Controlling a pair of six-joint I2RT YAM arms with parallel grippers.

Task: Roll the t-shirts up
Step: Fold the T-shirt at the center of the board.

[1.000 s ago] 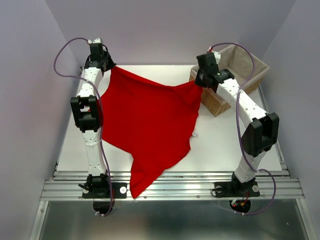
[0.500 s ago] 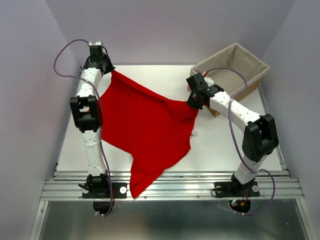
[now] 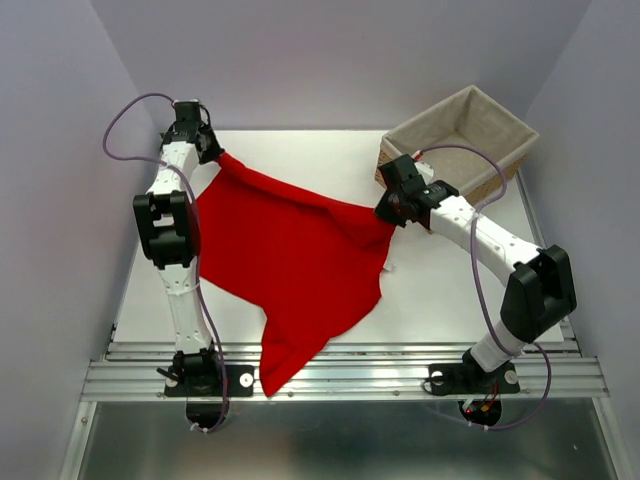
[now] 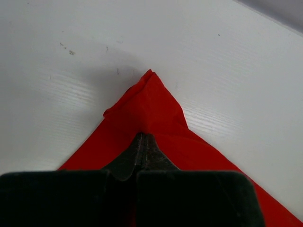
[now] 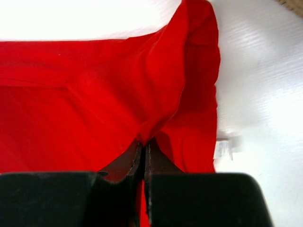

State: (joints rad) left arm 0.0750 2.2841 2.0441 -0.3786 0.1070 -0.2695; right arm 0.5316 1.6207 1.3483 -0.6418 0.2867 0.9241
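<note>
T-shirt (image 3: 290, 260): bright red, spread over the left and middle of the white table (image 3: 470, 300) and drawn taut between two gripped corners; its near tail hangs past the table's near edge, across the metal rail (image 3: 400, 378).
Hidden: neck and sleeves cannot be picked out among the folds. From above, the left arm covers the cloth's left edge. In each wrist view part of the cloth is lost behind the black gripper body.
Hard to read: a small white tag (image 5: 223, 147) pokes out at the cloth's right edge, too blurred to read.
Basket (image 3: 497, 108): wicker, at the table's far right corner, its beige lining in view inside. The right arm screens its near left corner.
Left gripper (image 4: 143, 138): at the far left corner of the table, fingers pinched tight on a peaked corner of the red cloth, whose tip juts beyond them. Whether that tip touches the table cannot be told.
Right gripper (image 5: 143, 143): just near and left of the basket, jaws clamped together on a bunched fold at the cloth's far right corner.
Left arm: runs from its near base along the table's left edge to the far corner, wrist turned right toward the cloth.
Right arm: rises from its near right base, elbow out to the right, forearm angling far and left toward the basket.
</note>
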